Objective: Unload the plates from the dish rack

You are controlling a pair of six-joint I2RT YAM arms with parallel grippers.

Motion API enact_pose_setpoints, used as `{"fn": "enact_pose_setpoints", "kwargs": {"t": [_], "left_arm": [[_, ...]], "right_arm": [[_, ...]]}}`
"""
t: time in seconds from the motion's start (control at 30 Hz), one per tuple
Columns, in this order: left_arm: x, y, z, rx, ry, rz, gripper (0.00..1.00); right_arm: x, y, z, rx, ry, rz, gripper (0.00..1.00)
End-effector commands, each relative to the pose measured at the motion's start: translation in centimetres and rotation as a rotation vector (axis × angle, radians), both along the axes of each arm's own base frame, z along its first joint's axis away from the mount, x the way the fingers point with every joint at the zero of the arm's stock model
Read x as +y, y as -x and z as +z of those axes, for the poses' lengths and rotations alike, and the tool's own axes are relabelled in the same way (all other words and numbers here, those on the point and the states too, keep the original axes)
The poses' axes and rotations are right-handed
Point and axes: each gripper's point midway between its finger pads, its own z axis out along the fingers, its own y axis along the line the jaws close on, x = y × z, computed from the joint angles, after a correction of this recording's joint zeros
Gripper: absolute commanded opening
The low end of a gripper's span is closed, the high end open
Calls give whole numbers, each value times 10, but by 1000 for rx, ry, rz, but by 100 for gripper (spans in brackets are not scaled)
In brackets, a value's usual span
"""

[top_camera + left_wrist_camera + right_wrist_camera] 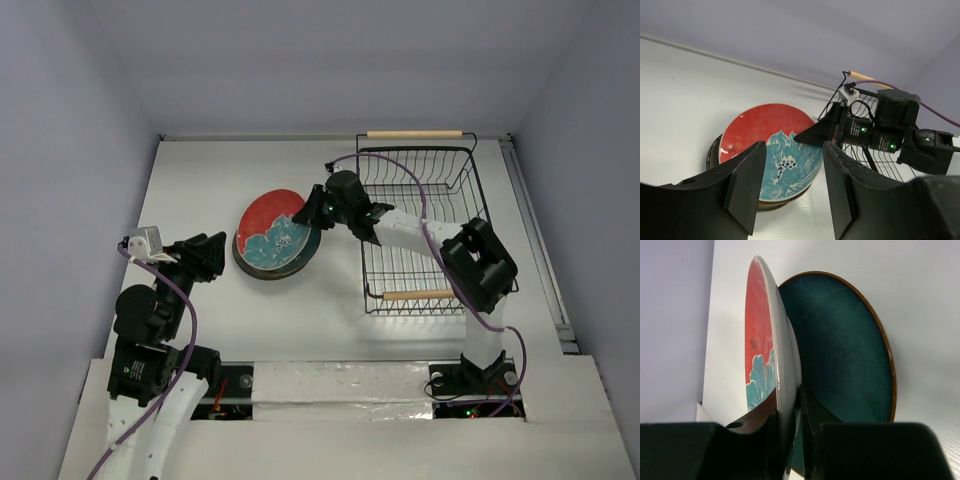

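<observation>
On the white surface (200, 180) left of the dish rack (405, 268), the unloading looks close to done. In the top view no plate shows among the rack's wires, though the right arm crosses over part of the basket and hides a strip of it. The right hand (312, 210) reaches out of the rack's left side and is clamped on the edge of the red plate (268, 222). In the right wrist view its two fingers pinch the rim, one on the flowered face and one on the pale underside. That plate hangs tilted over the stack (262, 272), its far edge lower than the gripped one, and it has not been laid flat. Just behind it in the right wrist view is the teal plate (850, 355), apparently the top of the stack. How many plates lie under that one cannot be counted from these views, since only dark rims show below. The left hand (210, 255) hovers near the stack's left side with its fingers spread wide and nothing between them. Judged from this, what remains is to lower the red plate onto the teal one and let go, which would likely finish the job, provided all the other plates are in the stack.
</observation>
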Motion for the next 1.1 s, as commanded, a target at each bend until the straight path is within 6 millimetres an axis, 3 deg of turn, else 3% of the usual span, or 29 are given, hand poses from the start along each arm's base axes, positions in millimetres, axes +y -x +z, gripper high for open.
{"fn": "enact_pose_setpoints", "kwargs": {"t": [0.0, 0.13, 0.17, 0.23, 0.27, 0.37, 0.5, 0.67, 0.7, 0.77, 0.8, 1.07], "left_arm": [[-4, -2, 7, -35, 11, -16, 46], [-4, -2, 7, -35, 11, -16, 46], [-4, -1, 8, -37, 12, -18, 46], [-4, -1, 7, -35, 11, -16, 46], [-3, -1, 8, -39, 11, -16, 46], [-3, -1, 8, -38, 12, -16, 46], [-4, -1, 9, -42, 11, -18, 46], [-3, -1, 9, -41, 13, -16, 46], [-4, -1, 9, -41, 14, -18, 46], [-4, -1, 9, -41, 14, -18, 46], [-4, -1, 8, -39, 14, -18, 46], [-4, -1, 9, -41, 13, -19, 46]], "right_arm": [[18, -15, 72, -140, -212, -2, 0], [15, -14, 54, -103, -177, -15, 9], [14, -14, 50, -96, -167, -20, 19], [10, -13, 38, -75, -133, -29, 28], [11, -9, 34, -72, -120, -23, 40], [3, -10, 24, -72, -50, -40, 60], [-1, -9, 20, -98, 51, -51, 76], [-15, -10, 13, -136, 234, -62, 90], [-15, -15, 23, -168, 262, -82, 91], [-25, -16, 11, -166, 363, -70, 92], [-20, -16, 18, -185, 375, -64, 93], [-42, -18, -16, -174, 607, -83, 98]]}}
